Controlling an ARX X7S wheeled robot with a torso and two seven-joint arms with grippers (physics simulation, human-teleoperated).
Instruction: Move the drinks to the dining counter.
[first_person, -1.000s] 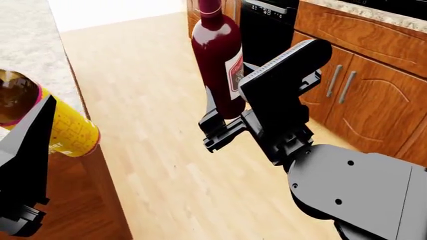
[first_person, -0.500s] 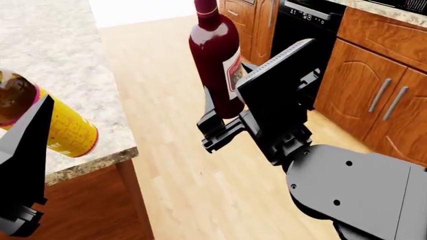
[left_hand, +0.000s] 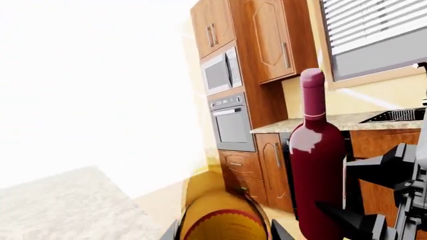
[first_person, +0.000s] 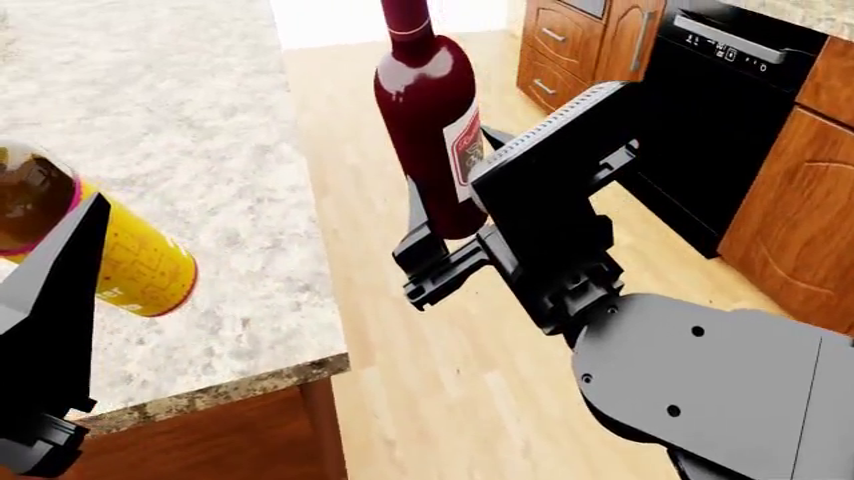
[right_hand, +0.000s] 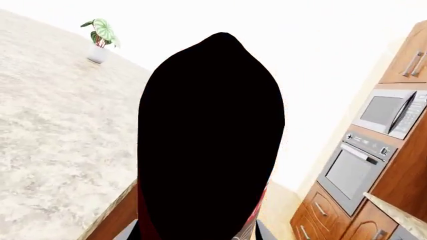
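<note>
Right gripper (first_person: 434, 255): clamped around the lower body of the wine bottle (first_person: 430, 110), which stands upright above the jaws, over the wood floor (first_person: 400, 330) and not yet over stone.
Left gripper (first_person: 54, 300): only part of it shows in the head view; the beer bottle (first_person: 114, 250) lies tilted in its hold, yellow label outward, so I judge it gripped, though the fingertips are out of sight.
Dining counter (first_person: 174, 140): the pale speckled slab runs beside the right gripper, on the side toward the left arm, and lies under the beer bottle; its overhanging edge sits just beside the wine bottle.
Third drink: the blue bottle appears in no view.
Progress: two drinks are carried and near the slab — none is set down. What is left, as I judge it, is placing both and fetching the third.
Change: compared with half a second earlier, the slab fills far more of the head view and reaches closer to the right gripper, while the orange cabinets (first_person: 801, 200) slide away — both holds look unchanged.
</note>
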